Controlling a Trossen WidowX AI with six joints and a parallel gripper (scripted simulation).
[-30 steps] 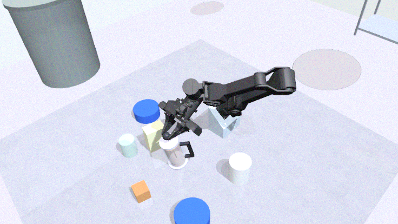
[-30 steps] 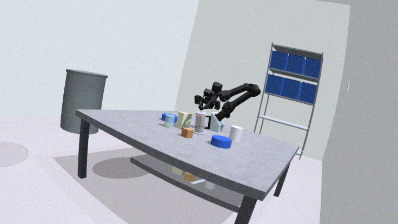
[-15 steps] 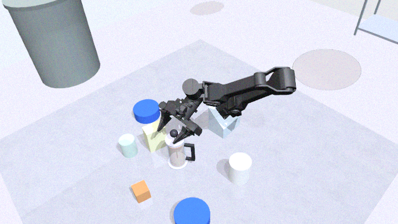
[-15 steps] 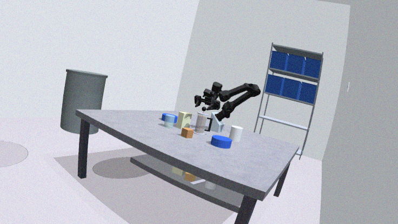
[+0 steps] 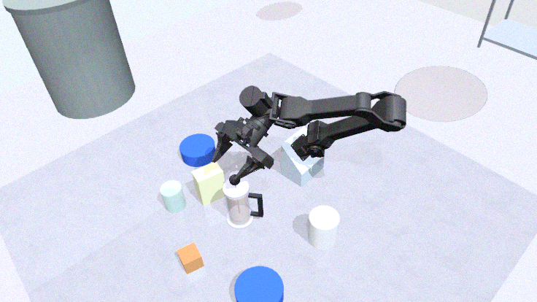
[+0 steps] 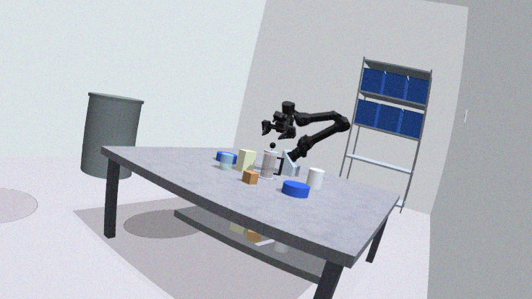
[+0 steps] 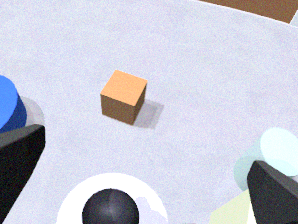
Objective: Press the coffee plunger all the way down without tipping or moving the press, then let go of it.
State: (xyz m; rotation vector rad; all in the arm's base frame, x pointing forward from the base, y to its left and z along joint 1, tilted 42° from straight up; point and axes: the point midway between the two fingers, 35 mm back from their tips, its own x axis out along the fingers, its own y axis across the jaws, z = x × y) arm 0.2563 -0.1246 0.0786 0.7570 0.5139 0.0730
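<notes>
The coffee press (image 5: 238,211) (image 6: 267,165) stands upright on the table, a clear glass body with a brownish filling, a white lid (image 7: 75,200) and a black handle (image 5: 260,204) (image 6: 281,166). The black round plunger knob (image 5: 234,180) (image 6: 272,144) (image 7: 110,212) stands a little above the lid, with a short piece of rod showing below it. My gripper (image 5: 225,169) (image 6: 272,136) (image 7: 149,154) is open wide and empty. Its fingertips are above the knob in the exterior view and apart from it. The knob shows low in the wrist view, between the fingers' sides.
A pale yellow box (image 5: 210,185) (image 6: 246,159) stands close beside the press, with a pale green cup (image 5: 173,197) (image 7: 277,150) beyond it. An orange cube (image 5: 190,258) (image 7: 123,97), a white cylinder (image 5: 323,229), two blue discs (image 5: 197,149) (image 6: 295,189) and a light blue block (image 5: 296,168) also stand around.
</notes>
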